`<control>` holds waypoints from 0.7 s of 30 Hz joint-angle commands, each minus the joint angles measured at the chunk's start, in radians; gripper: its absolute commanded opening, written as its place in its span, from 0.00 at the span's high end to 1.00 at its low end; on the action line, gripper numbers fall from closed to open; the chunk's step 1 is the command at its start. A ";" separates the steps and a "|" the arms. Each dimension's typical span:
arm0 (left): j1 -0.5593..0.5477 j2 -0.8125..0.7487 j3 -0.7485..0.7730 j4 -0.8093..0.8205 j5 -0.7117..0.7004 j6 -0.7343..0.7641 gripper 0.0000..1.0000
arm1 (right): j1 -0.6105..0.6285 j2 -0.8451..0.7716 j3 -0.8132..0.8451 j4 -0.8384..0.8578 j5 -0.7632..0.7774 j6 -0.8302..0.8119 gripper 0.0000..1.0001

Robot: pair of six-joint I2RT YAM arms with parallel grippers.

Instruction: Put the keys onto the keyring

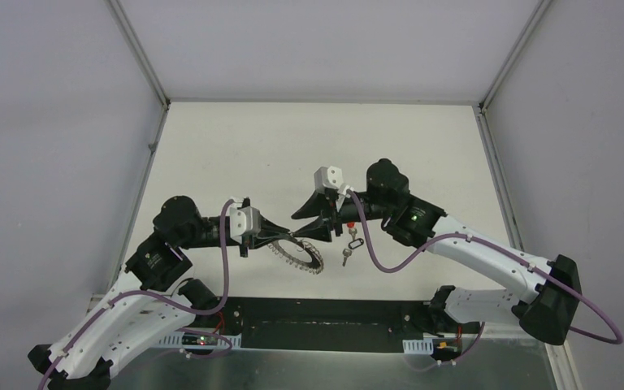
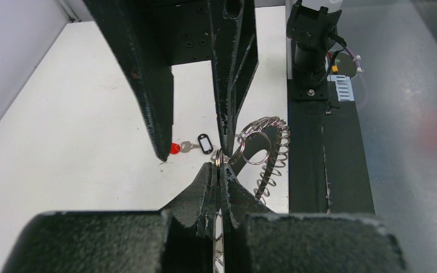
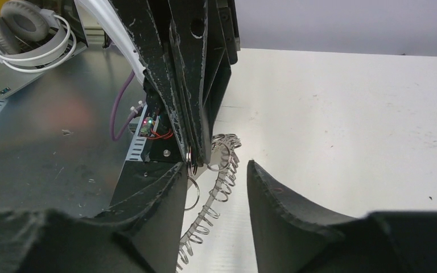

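Our left jaws pinch the keyring (image 2: 280, 142), right jaws partly open. We see keys (image 2: 189, 147) lying on the counter (image 2: 62, 114).

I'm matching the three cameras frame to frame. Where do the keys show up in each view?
Top external: the keys lie just right of centre, to the right of the keyring.
Left wrist: the keys are left of centre, to the left of the keyring.
Right wrist: not in view.
Shared landmark: the keyring, visible in all three.

White-and-grey headphones (image 3: 25, 14), grey metal bench (image 3: 45, 159), black base plate (image 1: 325, 321), pale tabletop (image 1: 317, 138), grey walls (image 1: 49, 122)
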 commanded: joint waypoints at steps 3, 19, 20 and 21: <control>-0.007 0.001 0.051 0.044 -0.009 -0.020 1.00 | 0.000 -0.008 0.002 -0.006 -0.007 -0.010 0.72; -0.007 0.028 0.060 0.046 -0.015 -0.057 1.00 | 0.005 0.041 0.020 -0.024 -0.025 -0.019 0.92; -0.007 0.028 0.059 0.047 -0.015 -0.057 1.00 | 0.005 0.042 0.019 -0.028 -0.024 -0.020 1.00; -0.007 0.027 0.058 0.047 -0.016 -0.058 1.00 | 0.006 0.041 0.019 -0.030 -0.022 -0.022 1.00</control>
